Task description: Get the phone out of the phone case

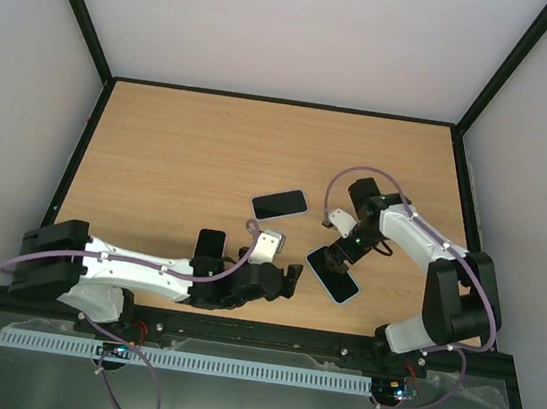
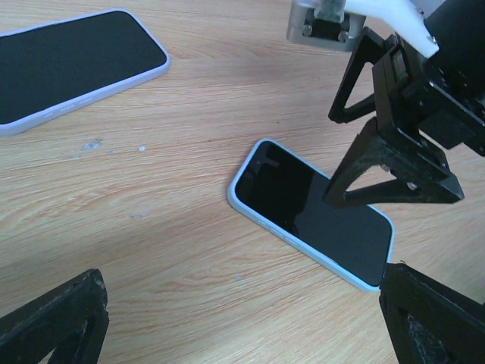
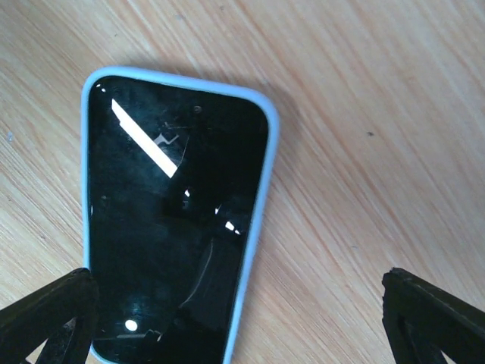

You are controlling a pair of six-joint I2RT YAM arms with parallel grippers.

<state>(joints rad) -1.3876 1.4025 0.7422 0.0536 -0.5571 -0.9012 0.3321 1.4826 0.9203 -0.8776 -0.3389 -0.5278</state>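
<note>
On the table (image 1: 180, 152), a spare handset (image 1: 210, 245) lies beside the left arm. The left gripper (image 1: 293, 277), fingers spread wide, sits just left of the phone (image 3: 170, 227). The phone lies face up inside its pale blue case (image 3: 256, 205). The right gripper (image 1: 340, 256) hangs over the phone's far end, fingers also spread.

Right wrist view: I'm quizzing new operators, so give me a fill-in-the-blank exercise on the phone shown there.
The phone lies screen ____ on the table.
Its case is light ____.
The ____ arm's tool is over it, open.
Missing words: up; blue; right.
</note>
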